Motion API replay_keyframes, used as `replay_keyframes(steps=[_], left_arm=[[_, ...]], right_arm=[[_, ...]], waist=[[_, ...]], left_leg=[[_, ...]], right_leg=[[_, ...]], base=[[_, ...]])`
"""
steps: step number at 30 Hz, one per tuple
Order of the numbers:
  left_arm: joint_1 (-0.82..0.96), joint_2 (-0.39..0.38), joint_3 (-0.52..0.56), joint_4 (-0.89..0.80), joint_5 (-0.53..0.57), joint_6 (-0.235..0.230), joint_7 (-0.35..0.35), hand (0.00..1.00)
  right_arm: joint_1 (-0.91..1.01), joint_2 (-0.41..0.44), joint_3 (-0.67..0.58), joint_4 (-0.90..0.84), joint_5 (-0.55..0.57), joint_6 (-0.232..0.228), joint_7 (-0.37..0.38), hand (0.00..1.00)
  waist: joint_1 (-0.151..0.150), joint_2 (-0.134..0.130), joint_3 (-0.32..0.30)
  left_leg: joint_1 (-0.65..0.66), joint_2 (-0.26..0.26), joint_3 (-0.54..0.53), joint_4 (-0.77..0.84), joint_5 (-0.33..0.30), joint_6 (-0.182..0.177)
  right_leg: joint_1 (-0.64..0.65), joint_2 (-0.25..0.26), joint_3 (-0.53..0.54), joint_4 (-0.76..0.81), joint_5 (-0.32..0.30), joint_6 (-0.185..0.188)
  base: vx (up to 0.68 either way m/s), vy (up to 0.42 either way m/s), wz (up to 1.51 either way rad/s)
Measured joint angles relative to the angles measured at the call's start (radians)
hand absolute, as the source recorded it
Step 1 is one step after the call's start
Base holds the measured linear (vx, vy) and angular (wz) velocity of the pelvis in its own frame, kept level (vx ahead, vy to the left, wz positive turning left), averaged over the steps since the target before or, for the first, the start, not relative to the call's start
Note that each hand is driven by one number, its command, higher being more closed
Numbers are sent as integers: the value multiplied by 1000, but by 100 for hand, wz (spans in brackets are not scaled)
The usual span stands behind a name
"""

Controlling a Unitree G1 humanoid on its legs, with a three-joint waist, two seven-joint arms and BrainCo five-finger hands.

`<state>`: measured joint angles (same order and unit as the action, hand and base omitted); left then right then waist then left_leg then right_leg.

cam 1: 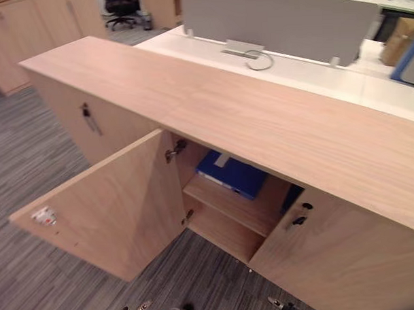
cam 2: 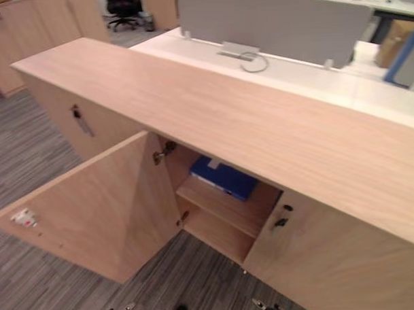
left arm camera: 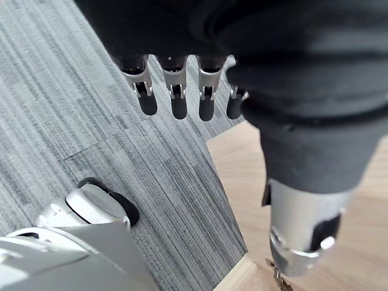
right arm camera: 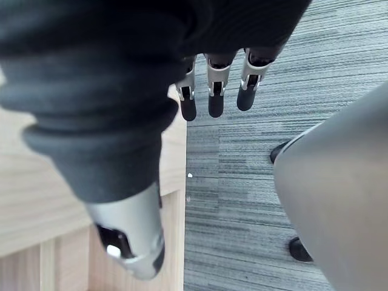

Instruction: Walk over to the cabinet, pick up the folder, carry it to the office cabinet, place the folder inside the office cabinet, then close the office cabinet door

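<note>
Blue flat folder (cam 1: 231, 173) sits on light-wood office cabinet (cam 1: 260, 119) shelf (cam 1: 229, 207). Left robot hand (left arm camera: 174, 91), right robot hand (right arm camera: 214, 91) hang relaxed, empty. We risk open door (cam 1: 120, 205) catching folder's edge.

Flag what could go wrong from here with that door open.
The open door juts toward the robot; a step forward could knock it. The left hand hangs close beside the door's edge, fingers straight, and could snag it when raised. The blue folder lies askew on the upper shelf; the closing door might clip it.
</note>
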<state>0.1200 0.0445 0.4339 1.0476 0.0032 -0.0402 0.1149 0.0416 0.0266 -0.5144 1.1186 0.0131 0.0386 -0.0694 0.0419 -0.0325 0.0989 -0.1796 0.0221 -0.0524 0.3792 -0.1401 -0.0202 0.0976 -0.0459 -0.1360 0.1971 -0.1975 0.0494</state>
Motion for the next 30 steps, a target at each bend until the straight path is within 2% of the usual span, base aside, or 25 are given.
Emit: replay_keyframes(steps=[1, 2, 4, 6, 8, 9, 10, 11, 13, 17, 23, 27, 28, 29, 30], left_arm=[[7, 0, 0, 1, 1, 2, 0, 0], [11, -1, 7, -1, -4, 1, 0, 0], [3, 16, -19, 2, 1, 2, -1, 0], [4, 19, -40, 5, 15, 2, -1, 0], [5, 18, -47, 21, 27, 3, -3, 0], [6, 19, -47, 22, 27, 3, -4, 0], [12, 19, -55, 22, 27, 3, -7, 0], [13, 27, -63, 25, 33, 4, -14, 0], [13, 47, -96, 29, 32, 3, -19, 0], [3, 66, -153, 54, 30, 2, -25, 0], [3, 74, -186, 66, 29, 0, -26, 0], [3, 76, -180, 69, 21, 0, -32, 0], [1, 78, -173, 62, 16, -1, -33, 0], [-4, 77, -154, 62, 2, 2, -35, 0], [-8, 77, -137, 64, -9, 4, -35, 0]], right_arm=[[-5, 1, -9, 1, 0, 0, 0, 0], [-7, 2, -13, 0, 1, 0, 0, 0], [-9, 8, -24, 6, 6, -1, 0, 0], [-1, 4, -55, 10, 9, -2, 1, 0], [6, -4, -87, 11, 10, -1, 2, 0], [11, -3, -91, 11, 12, -1, 3, 0], [12, -3, -90, 11, 13, -1, 5, 0], [11, 1, -89, 10, 15, -2, 12, 0], [13, 5, -78, 15, 15, -1, 20, 0], [-1, -1, -69, 41, 14, -1, 26, 0], [-27, -23, -3, 75, 4, -1, 27, 0], [-24, -34, -5, 78, 5, -1, 27, 0], [-24, -40, -7, 77, 5, -2, 26, 0], [-23, -48, -16, 76, 5, -2, 26, 0], [-21, -50, -30, 75, 5, -2, 26, 0]], waist=[[4, 12, 5], [9, 10, 8], [7, -6, 17], [0, -8, 16], [-22, -1, 14], [-21, -2, 13], [-21, 1, 10], [-28, 0, 11], [-28, -18, 2], [-28, -22, -1], [-29, -17, -8], [-37, -1, 13], [-46, -3, 15], [-56, 0, 22], [-59, -14, 23]], left_leg=[[-15, 16, 54, 31, -7, 11], [-20, 15, 62, 36, -9, 14], [-5, -23, 68, -38, -8, 17], [30, -52, 121, -139, 3, 30], [88, -100, 105, -293, 98, 44], [116, -110, 96, -349, 131, 49], [171, -117, 83, -463, 209, 54], [174, -125, 58, -475, 253, 70], [162, -141, 36, -474, 256, 76], [166, -159, -9, -470, 259, 80], [188, -141, -25, -475, 262, 75], [178, -129, -49, -476, 282, 53], [156, -121, -45, -474, 280, 46], [123, -100, 42, -461, 250, 49], [102, -86, 113, -430, 222, 40]], right_leg=[[6, 5, 0, 0, -2, -1], [6, 5, 1, 0, -4, -3], [-6, -25, -2, -9, -12, -5], [-4, -64, 4, -49, -15, -4], [-2, -90, 6, -66, -17, 0], [3, -95, 5, -71, -18, 2], [13, -96, 3, -79, -17, 6], [21, -98, -7, -81, -13, 13], [22, -108, -23, -89, -13, 16], [46, -113, -25, -83, -12, 14], [68, -91, -25, -76, -10, 11], [67, -71, -35, -66, -11, 9], [62, -72, -51, -64, -8, 6], [44, -79, -77, -70, -5, 1], [31, -92, -93, -73, 3, -4]], base=[[-94, 17, 24], [-49, 71, 7], [-61, 98, 28], [-53, 80, 42], [6, 103, 50], [80, 74, 32], [84, 39, 29], [80, 41, 29], [84, 53, 38], [83, 11, 44], [-28, -84, 8], [-134, -71, 12], [-239, -54, 40], [-216, -27, 42], [-168, 4, 50]])
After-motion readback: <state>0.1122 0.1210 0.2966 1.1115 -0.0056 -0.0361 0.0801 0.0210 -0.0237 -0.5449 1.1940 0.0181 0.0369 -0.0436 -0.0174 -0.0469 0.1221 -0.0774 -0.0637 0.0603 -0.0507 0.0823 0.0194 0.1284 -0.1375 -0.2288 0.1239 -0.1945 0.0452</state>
